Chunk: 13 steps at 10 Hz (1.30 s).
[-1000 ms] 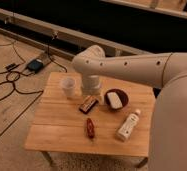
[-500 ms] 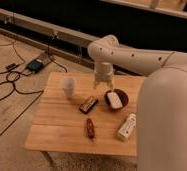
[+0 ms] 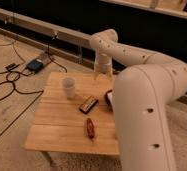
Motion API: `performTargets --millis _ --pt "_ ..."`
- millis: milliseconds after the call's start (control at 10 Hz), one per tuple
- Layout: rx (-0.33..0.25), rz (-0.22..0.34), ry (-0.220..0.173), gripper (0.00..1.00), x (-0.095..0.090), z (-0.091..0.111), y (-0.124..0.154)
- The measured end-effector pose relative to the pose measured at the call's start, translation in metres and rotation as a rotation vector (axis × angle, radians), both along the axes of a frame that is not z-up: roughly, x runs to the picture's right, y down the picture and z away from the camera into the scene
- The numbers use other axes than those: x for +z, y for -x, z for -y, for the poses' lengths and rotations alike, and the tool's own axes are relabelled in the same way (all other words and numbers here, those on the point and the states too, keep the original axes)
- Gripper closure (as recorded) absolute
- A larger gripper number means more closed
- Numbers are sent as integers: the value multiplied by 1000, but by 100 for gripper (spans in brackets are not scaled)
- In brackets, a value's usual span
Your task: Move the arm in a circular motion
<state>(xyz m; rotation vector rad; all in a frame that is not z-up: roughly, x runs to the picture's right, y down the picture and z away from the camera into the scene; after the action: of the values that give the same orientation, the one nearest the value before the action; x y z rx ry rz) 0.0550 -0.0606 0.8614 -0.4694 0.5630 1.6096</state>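
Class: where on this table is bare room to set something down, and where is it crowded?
Bare: table front-left, between cup and red packet. Crowded: by the dark bar; right side under the arm; gripper at far edge.

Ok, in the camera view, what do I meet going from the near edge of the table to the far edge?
Near to far: red packet → dark bar → white cup → gripper, hanging from the arm at the far edge of the table.

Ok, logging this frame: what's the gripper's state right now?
The gripper: cannot be told; it hangs at the far edge of the table, right of the cup.
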Motion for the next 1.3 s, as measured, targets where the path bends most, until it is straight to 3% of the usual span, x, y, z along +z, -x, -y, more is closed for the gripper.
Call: performTargets --millis 200,500,700,900,1100,1300 --pt "-50 59 11 35 18 8 34" --pt "-165 196 51 35 24 -7 104" --pt "-230 289 75 35 14 -22 145" --pt "-314 403 96 35 -9 -48 192" --pt "-357 445 106 35 -27 -64 206" --pt "-366 450 119 35 -45 -81 202"
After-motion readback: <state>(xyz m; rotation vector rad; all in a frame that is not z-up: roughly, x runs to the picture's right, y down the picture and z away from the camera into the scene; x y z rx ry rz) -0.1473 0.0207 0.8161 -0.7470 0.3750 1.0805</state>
